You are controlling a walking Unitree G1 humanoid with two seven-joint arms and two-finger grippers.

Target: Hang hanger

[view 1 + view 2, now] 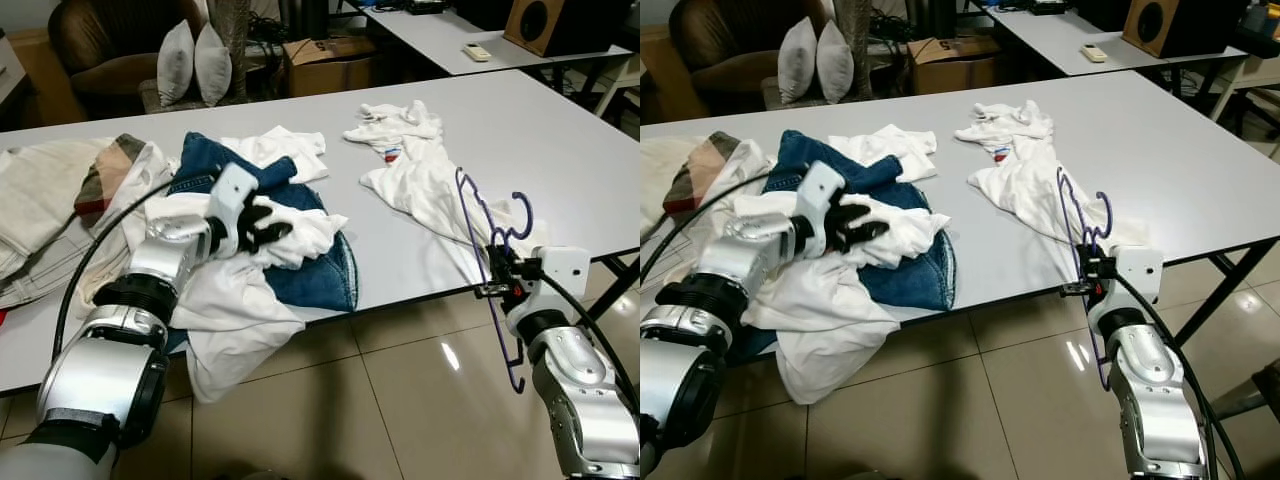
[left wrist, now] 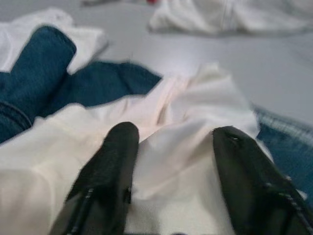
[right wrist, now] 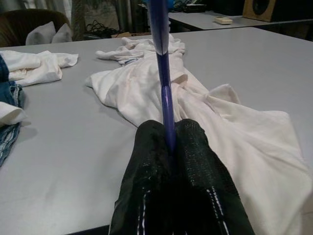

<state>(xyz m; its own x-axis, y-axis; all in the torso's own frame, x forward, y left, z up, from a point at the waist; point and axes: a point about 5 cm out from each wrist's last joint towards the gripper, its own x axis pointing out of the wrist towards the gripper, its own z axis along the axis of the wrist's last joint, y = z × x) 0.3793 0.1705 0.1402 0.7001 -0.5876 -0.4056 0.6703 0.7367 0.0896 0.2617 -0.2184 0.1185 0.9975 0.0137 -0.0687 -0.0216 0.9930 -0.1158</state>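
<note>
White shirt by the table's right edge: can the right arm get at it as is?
Probably not to grasp: the right gripper is beside the white shirt with nothing between, but its fingers are shut on the purple hanger.

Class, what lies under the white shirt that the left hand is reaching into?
Blue jeans show beneath the white shirt, on the table. Whatever lies beneath the jeans is covered.

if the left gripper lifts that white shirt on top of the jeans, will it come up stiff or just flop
Probably floppy: the white shirt lies crumpled in soft folds under the open left gripper. It looks thin, so likely light. Part drapes over the table edge, so it may trail or drag the jeans.
</note>
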